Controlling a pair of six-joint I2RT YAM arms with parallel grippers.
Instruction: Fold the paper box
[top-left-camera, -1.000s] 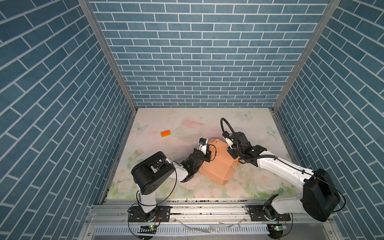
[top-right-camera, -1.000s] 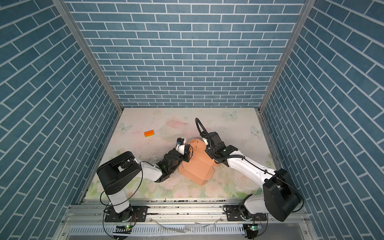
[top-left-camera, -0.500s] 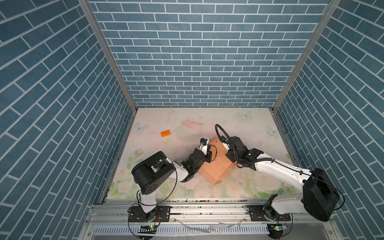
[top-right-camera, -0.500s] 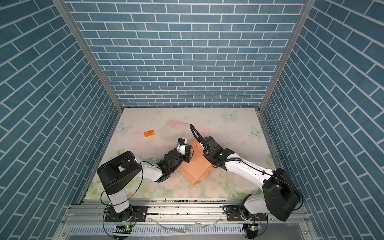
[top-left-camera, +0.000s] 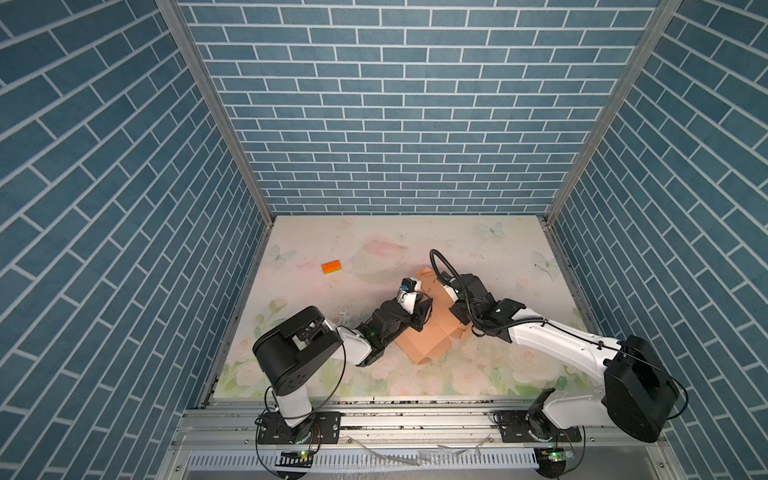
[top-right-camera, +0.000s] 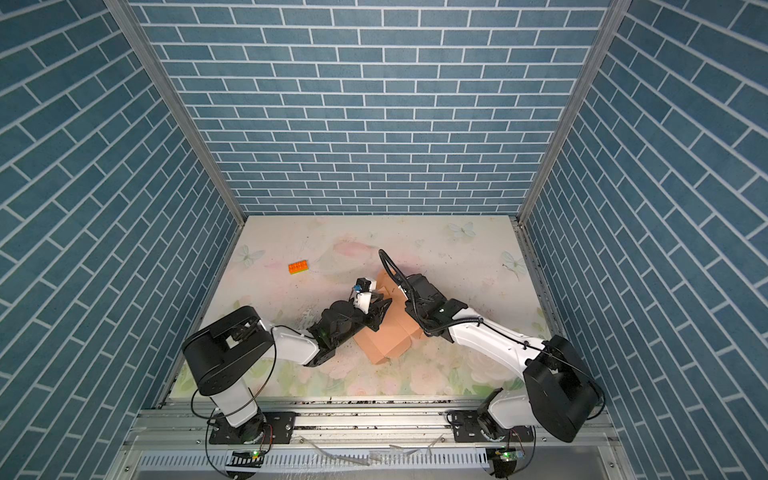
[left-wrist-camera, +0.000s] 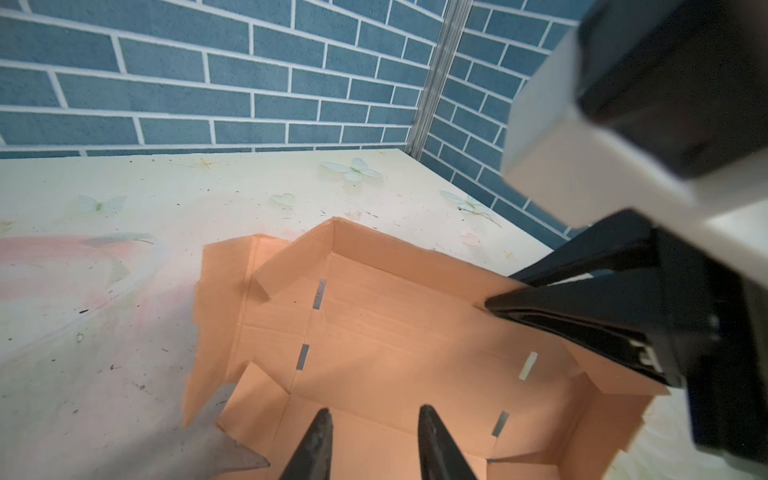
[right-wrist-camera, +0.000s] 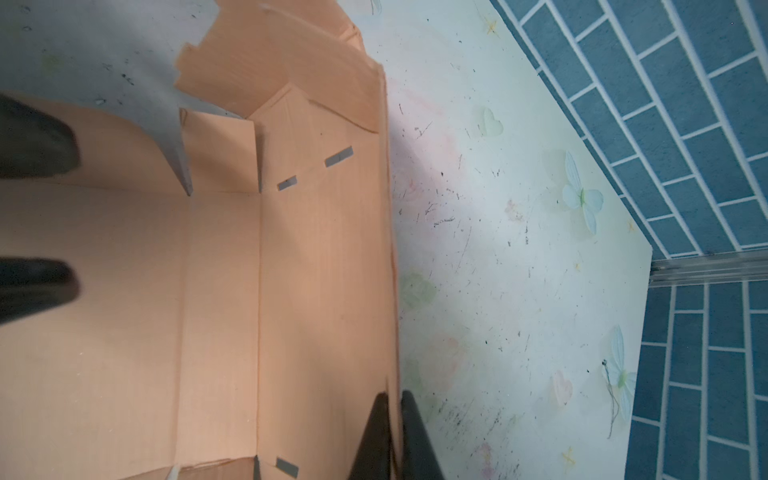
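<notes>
The paper box (top-left-camera: 428, 349) (top-right-camera: 386, 340) is a peach cardboard sheet, partly folded up, lying at mid-table in both top views. In the left wrist view my left gripper (left-wrist-camera: 376, 411) is open over the paper box's (left-wrist-camera: 395, 332) inner floor, with nothing between its fingers. My right gripper (right-wrist-camera: 394, 397) is shut on the upright side wall of the paper box (right-wrist-camera: 124, 311), one finger on each face. Both grippers meet over the box: the left gripper (top-left-camera: 422, 311) at its left side, the right gripper (top-left-camera: 445, 287) at its far right edge.
A small orange brick (top-left-camera: 331, 268) (top-right-camera: 298, 267) lies on the floral table top (top-left-camera: 478, 249) toward the back left, apart from the box. Blue brick walls close off three sides. A metal rail (top-left-camera: 415, 411) runs along the front edge.
My left gripper has opened and let go of the box. My right gripper has shifted slightly left and shut on the box's side wall. The box has shifted left and turned a little.
</notes>
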